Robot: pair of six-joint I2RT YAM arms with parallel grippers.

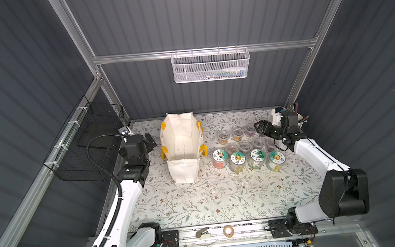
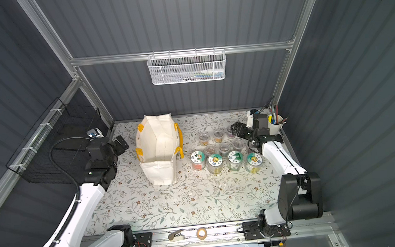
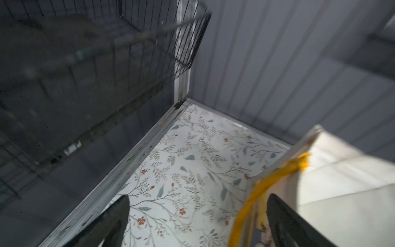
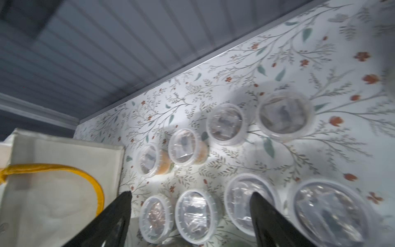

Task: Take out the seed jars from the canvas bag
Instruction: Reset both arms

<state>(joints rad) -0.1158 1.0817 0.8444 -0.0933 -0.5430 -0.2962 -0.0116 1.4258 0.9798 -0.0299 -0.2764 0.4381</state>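
The off-white canvas bag (image 1: 182,151) (image 2: 158,156) with yellow handles stands open at the back left of the floral table, and no jar shows inside it. To its right stand the seed jars: several small clear-lidded cups (image 1: 238,135) (image 4: 193,216) and, in front, a row of larger jars with green-white pictured lids (image 1: 237,160) (image 2: 215,162). My left gripper (image 1: 151,141) (image 3: 198,196) is open just left of the bag (image 3: 342,188), near a yellow handle (image 3: 267,181). My right gripper (image 1: 259,127) (image 4: 191,193) hangs open over the small cups, holding nothing.
A white mesh basket (image 1: 211,66) hangs on the back rail. A black wire basket (image 1: 90,147) is fixed to the left wall beside the left arm. A white pen cup (image 2: 275,125) stands at the back right corner. A tape roll (image 1: 228,230) lies on the front rail.
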